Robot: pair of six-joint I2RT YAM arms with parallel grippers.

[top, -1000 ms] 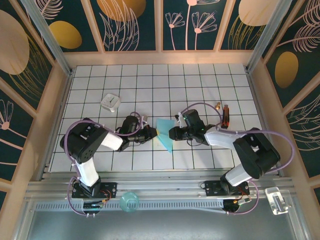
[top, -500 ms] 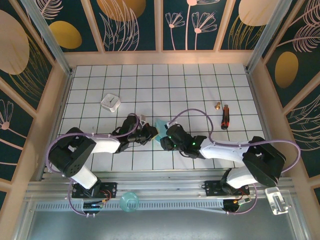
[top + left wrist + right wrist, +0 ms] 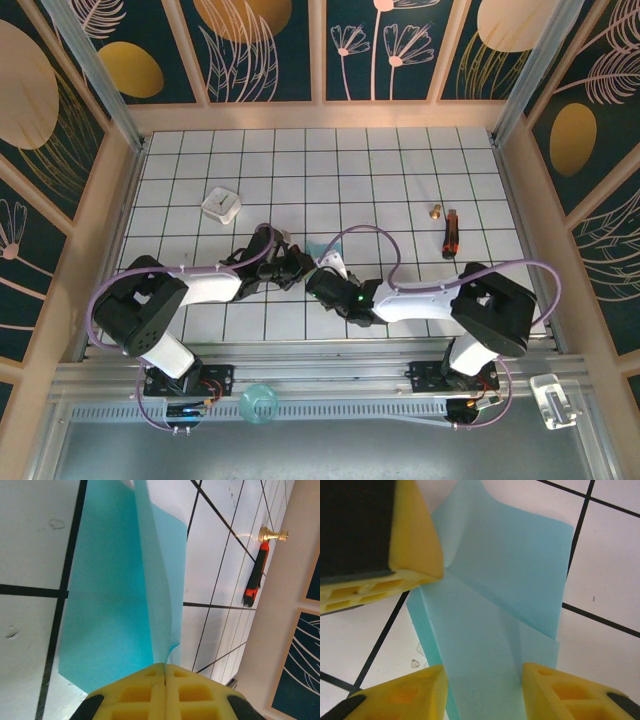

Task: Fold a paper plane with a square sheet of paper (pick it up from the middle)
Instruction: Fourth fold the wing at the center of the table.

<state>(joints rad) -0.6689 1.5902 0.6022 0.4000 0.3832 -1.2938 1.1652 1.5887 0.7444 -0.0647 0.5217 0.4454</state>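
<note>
Left wrist view: my left gripper (image 3: 165, 672) is pinched shut on the square sheet of paper (image 3: 110, 590), which fans out ahead of its jaws, anchoring it; my right gripper (image 3: 485, 680) stands part-open astride the folded flap, holding nothing, probably poised to press the crease.

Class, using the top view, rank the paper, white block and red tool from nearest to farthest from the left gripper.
1. Paper: pinched in the left gripper.
2. White block: back left.
3. Red tool: far right.
</note>
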